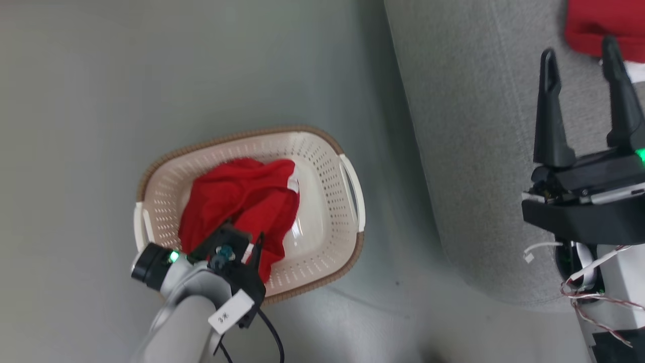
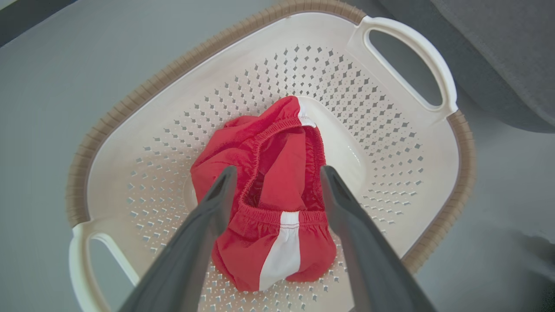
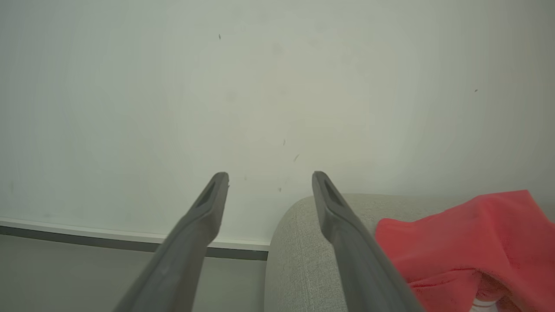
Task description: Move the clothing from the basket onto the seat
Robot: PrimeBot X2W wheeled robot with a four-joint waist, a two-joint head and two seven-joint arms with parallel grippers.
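Red shorts [image 2: 277, 173] with a white side panel and a gathered waistband lie crumpled in the cream basket [image 2: 390, 112], which stands on the floor. My left gripper [image 2: 278, 173] hangs open just over them, one finger on each side of the waistband, nothing clamped. From the head view the same red shorts [image 1: 247, 194] cover the left and middle of the basket [image 1: 327, 151], with my left gripper [image 1: 247, 248] at their near edge. A second red garment [image 1: 599, 25] lies on the grey seat [image 1: 468, 126]. My right gripper [image 1: 579, 55] is open and empty above the seat, beside that red garment [image 3: 468, 242].
The basket has a brown woven rim [image 2: 130, 104] and white handles [image 2: 416, 52]. Grey floor [image 1: 151, 75] surrounds it, and the seat's rounded edge [image 3: 299, 242] rises to the right. A pale wall [image 3: 277, 86] with a baseboard stands behind the seat.
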